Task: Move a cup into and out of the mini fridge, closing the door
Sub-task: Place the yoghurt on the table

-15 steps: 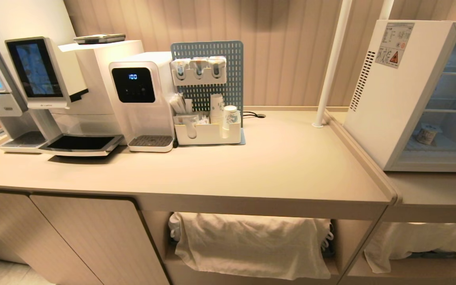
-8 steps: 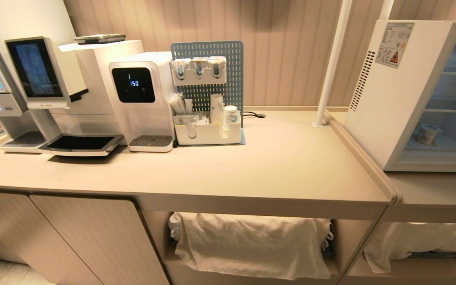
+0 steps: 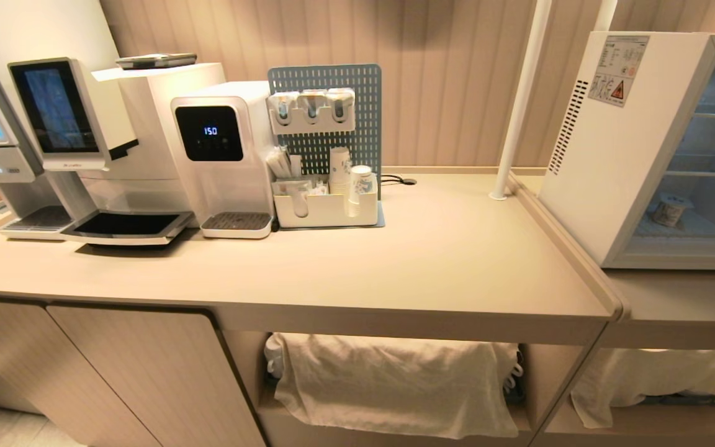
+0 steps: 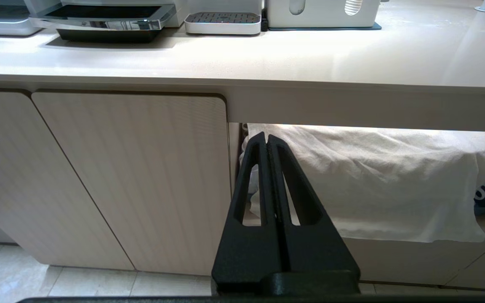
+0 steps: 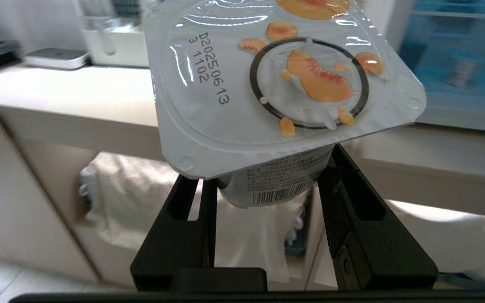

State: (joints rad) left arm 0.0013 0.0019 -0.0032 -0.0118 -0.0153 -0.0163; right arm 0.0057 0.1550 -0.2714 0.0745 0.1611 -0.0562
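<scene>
right gripper (image 5: 267,185): clamps peach cup (image 5: 276,84), below counter (image 3: 395,261) | left gripper (image 4: 267,141): closed, empty | dispenser display (image 3: 210,131): unchanged since half-second-earlier frame

So the counter (image 3: 432,261) runs across the front, with the coffee machine (image 3: 84,136) at its far left and the water dispenser (image 3: 224,155) right beside it. Next along sits the organizer tray (image 3: 326,210) with a stack of paper cups (image 3: 340,171) in it, and the pegboard (image 3: 326,118) stands behind that. A pole (image 3: 519,99) comes down at the counter's back right corner. The mini fridge (image 3: 618,155) sits on a lower ledge to the right of the counter, with a small cup (image 3: 670,210) inside on its bottom shelf. Under the counter, a cloth (image 3: 395,385) hangs in the open cubby, cabinet doors (image 3: 146,372) to its left. The right gripper (image 5: 267,176) has a yogurt cup (image 5: 280,84) between its fingers, in front of the counter edge.
</scene>
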